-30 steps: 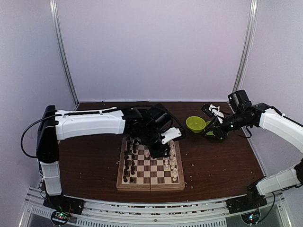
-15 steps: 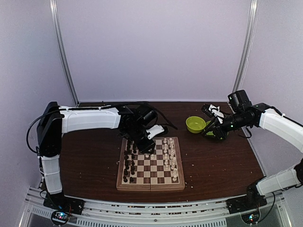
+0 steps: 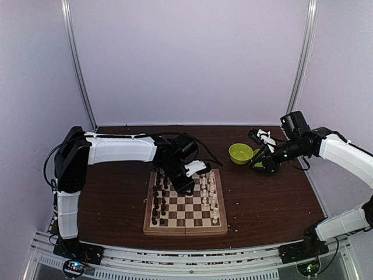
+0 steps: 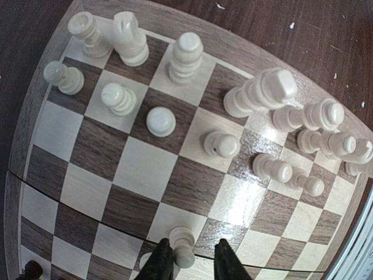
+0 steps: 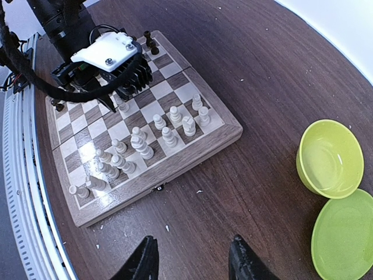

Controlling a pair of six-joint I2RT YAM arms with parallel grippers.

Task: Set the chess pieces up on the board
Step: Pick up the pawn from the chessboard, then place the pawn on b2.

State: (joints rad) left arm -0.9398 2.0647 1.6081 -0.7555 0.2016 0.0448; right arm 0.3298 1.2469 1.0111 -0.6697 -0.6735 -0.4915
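The board (image 3: 185,231) lies at the table's middle, with dark chess pieces (image 3: 158,201) down its left side and cream ones (image 3: 211,195) down its right. My left gripper (image 3: 182,186) hangs low over the board's far middle. In the left wrist view its jaws (image 4: 192,262) stand open around a cream pawn (image 4: 183,245) that stands on the board. The pawn touches the left finger (image 4: 162,262), and a gap separates it from the right finger. Several cream pieces (image 4: 256,93) crowd the far squares. My right gripper (image 5: 192,262) is open over bare table, right of the board (image 5: 192,151).
A green bowl (image 3: 240,153) and a green plate (image 5: 344,239) sit at the back right, next to my right gripper (image 3: 260,164). White crumbs (image 5: 199,191) dot the brown table around the board. A second cream piece (image 4: 32,269) shows near my left fingers.
My left gripper has moved left across the board's far side, then dropped slightly toward its middle. The right arm has not moved.
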